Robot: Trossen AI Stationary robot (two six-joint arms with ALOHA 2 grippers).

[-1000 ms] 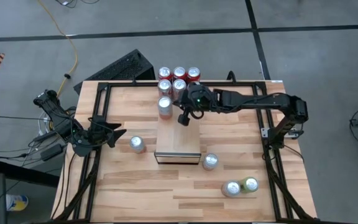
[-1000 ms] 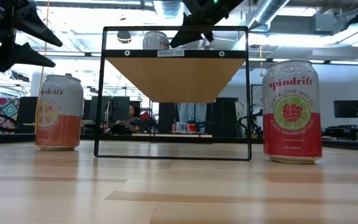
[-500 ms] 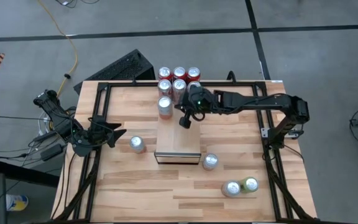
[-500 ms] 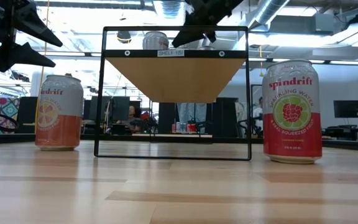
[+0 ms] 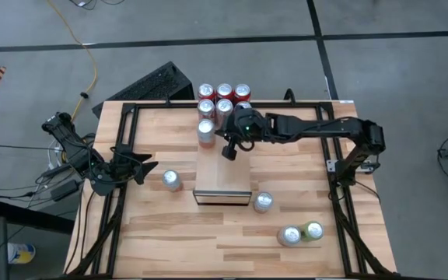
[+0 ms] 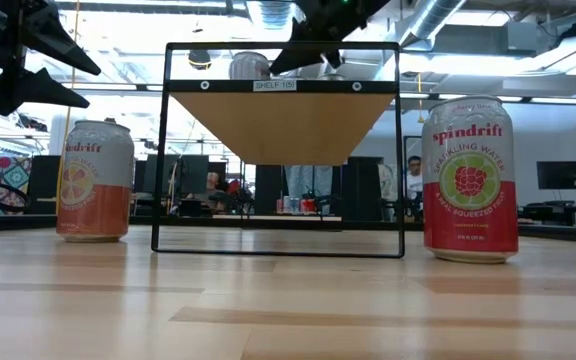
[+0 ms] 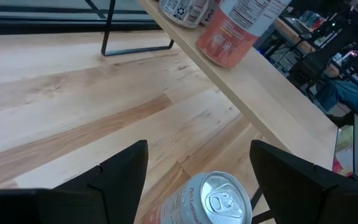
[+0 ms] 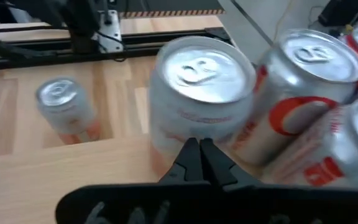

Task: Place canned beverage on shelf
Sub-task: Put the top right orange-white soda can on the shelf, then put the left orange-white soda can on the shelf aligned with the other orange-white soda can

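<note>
Shelf [image 5: 222,173] at table centre, a group of cans upright on its far end, an orange-label one in front — right gripper [image 5: 229,151] above the shelf beside that can, fingers pressed together, empty, left gripper [image 5: 148,167] spread, near a loose can [image 5: 171,180] on the tabletop.

Robotics lab/office: concrete floor [image 5: 379,70], ceiling ducts [image 6: 438,20], monitors [image 6: 560,175].

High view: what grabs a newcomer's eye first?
The right hand, shut and empty, hangs over the shelf close beside the front can of a group at its far end. Behind that sits a tight cluster of silver and red cans. The left hand waits open at the table's left, near a can.
</note>
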